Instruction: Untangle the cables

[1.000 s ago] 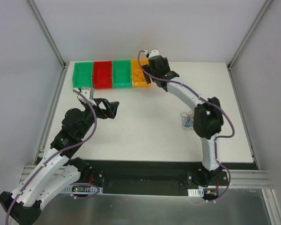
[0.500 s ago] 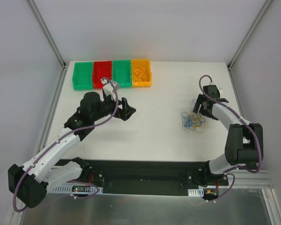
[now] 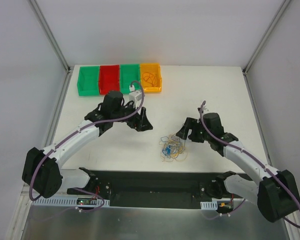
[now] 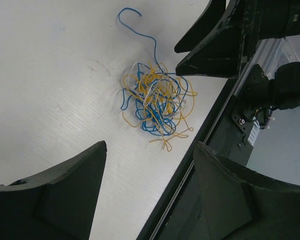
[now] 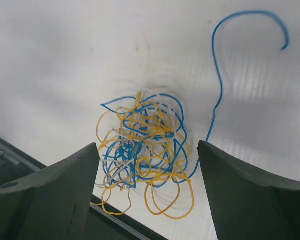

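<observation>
The left claw [image 4: 150, 146] and right claw [image 5: 147, 146] hang open either side of the tangled cables [image 3: 173, 148]; neither touches them.

Tangled cables [image 5: 140, 145] on white table [image 5: 50, 60]; gripper [image 5: 147, 146] spread wide; one blue strand trailing off.

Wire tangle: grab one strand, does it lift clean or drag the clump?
Probably drags: the cable tangle is densely interlocked thin loops, likely lifting as one light, floppy clump. The blue strand sticking out looks easiest to slide free.
</observation>
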You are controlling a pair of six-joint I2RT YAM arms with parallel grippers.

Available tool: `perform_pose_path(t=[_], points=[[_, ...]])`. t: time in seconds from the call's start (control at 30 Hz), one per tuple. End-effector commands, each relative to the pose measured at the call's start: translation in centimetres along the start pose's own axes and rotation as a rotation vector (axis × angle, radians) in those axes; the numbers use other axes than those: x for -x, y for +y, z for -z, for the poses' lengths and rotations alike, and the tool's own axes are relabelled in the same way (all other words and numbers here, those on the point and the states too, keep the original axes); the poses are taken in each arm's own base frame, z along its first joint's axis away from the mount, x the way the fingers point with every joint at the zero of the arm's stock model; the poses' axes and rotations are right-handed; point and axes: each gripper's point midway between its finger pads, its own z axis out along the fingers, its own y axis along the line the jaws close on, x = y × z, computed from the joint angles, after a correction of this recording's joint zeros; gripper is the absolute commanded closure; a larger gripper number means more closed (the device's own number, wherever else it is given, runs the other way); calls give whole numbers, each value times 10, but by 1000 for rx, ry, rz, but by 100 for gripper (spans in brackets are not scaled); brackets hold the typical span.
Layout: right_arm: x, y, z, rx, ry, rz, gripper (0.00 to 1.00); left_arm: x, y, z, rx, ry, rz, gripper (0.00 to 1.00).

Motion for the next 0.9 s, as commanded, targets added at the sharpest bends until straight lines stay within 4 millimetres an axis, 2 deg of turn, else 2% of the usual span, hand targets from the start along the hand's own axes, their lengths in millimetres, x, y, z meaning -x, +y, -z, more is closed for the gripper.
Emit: perform_pose_path(t=[0.0, 0.13, 0.2, 0.23, 0.3, 0.37, 0.5, 0.6, 0.7, 0.77, 0.87], points=[[25, 38, 14, 171, -96, 6, 17, 5, -22, -5, -110, 39, 37, 33], [26, 14, 21, 16, -104, -18, 19, 7, -19, -22, -94, 76, 153, 42], [25, 20, 21, 55, -110, -34, 26, 12, -23, -32, -120, 99, 183, 49], [24, 28, 20, 100, -108, -40, 32, 17, -26, -37, -135, 109, 183, 52], [19, 36, 17, 140, -74, -41, 43, 17, -24, -48, -128, 144, 191, 61], [11, 42, 15, 159, -41, -22, 50, 9, -24, -61, -137, 190, 183, 64], [-7, 41, 13, 158, -7, -8, 55, -18, -25, -81, -151, 270, 158, 64], [-19, 34, 11, 138, 25, 13, 55, -37, -27, -89, -151, 318, 137, 54], [-29, 28, 6, 122, 71, 29, 56, -52, -40, -93, -177, 353, 91, 48], [-32, 32, 3, 143, 94, 40, 71, -60, -40, -97, -167, 368, 67, 46], [-32, 51, 4, 207, 110, 50, 92, -67, -39, -100, -176, 391, 72, 45]])
